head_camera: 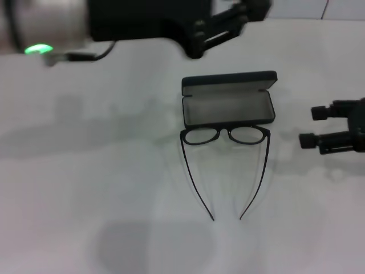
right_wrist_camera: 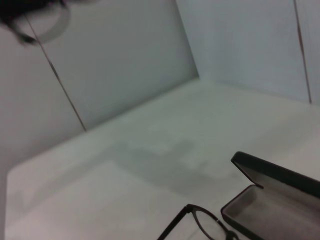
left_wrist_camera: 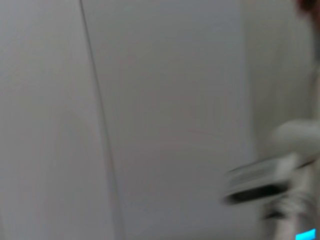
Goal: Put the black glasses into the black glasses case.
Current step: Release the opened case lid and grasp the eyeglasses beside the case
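The black glasses case (head_camera: 228,107) lies open in the middle of the white table, grey lining up and lid (head_camera: 229,83) at the far side. The black glasses (head_camera: 224,136) lie unfolded on the table just in front of it, front touching the case's near edge and temple arms (head_camera: 197,182) pointing towards me. My right gripper (head_camera: 311,126) is open and empty, low over the table to the right of the case. My left gripper (head_camera: 222,25) is raised beyond the case, blurred. The right wrist view shows the case (right_wrist_camera: 270,202) and one lens of the glasses (right_wrist_camera: 202,223).
The white table (head_camera: 85,171) meets pale wall panels (right_wrist_camera: 125,60) at the back. The left wrist view shows mostly blurred wall (left_wrist_camera: 150,120). The left arm's body with a green light (head_camera: 39,49) hangs over the far left of the table.
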